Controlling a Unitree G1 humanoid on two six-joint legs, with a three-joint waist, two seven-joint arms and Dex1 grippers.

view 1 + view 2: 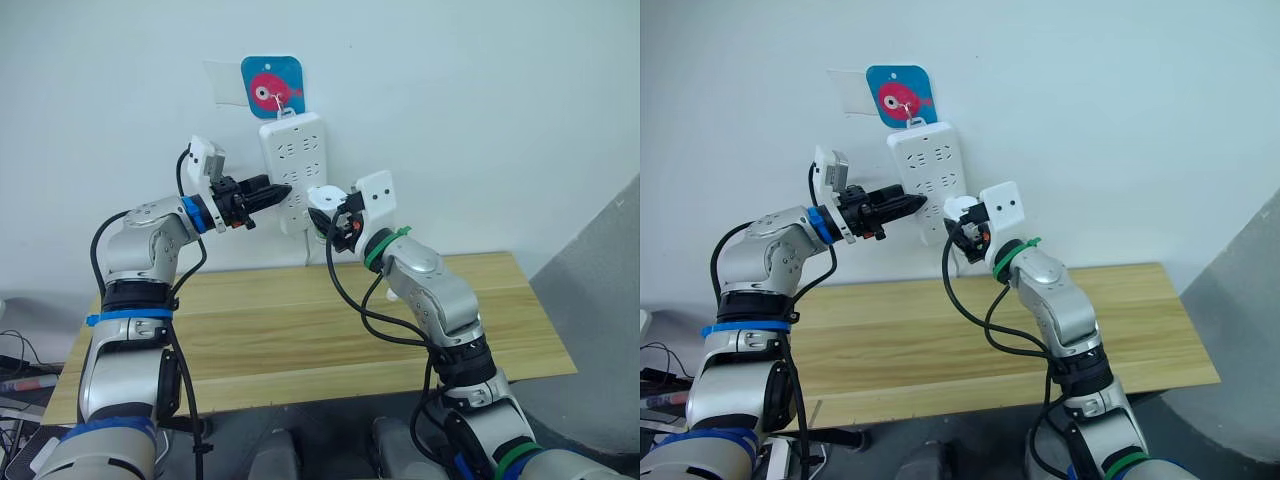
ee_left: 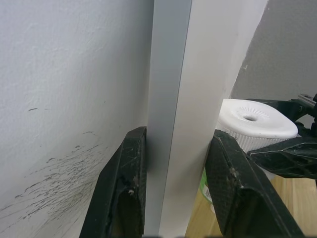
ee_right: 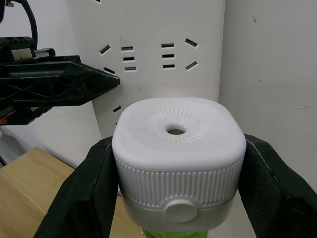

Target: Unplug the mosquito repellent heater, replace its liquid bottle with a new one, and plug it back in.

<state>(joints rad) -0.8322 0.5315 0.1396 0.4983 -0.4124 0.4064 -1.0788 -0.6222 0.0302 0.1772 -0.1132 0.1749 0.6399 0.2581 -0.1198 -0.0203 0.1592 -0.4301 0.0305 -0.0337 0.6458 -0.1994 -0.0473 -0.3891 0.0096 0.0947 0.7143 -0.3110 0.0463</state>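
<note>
- Head view: left gripper (image 1: 283, 190) pinches the power strip (image 1: 293, 160) edge on the wall.
- Left wrist: fingers (image 2: 124, 183) clamp the strip, steadying it.
- Right wrist: right gripper (image 3: 178, 188) closed around the mosquito repellent heater (image 3: 178, 148); seat prongs square, press straight.

A white power strip (image 1: 292, 165) is hanging on the wall, a blue fish sticker (image 1: 272, 86) sitting at its twelve o'clock, a wooden table (image 1: 300, 330) lying at six.

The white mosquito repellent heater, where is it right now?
The small white rounded plastic heater is clamped in the right gripper, held up at the lower right edge of the long white power strip on the wall.
</note>
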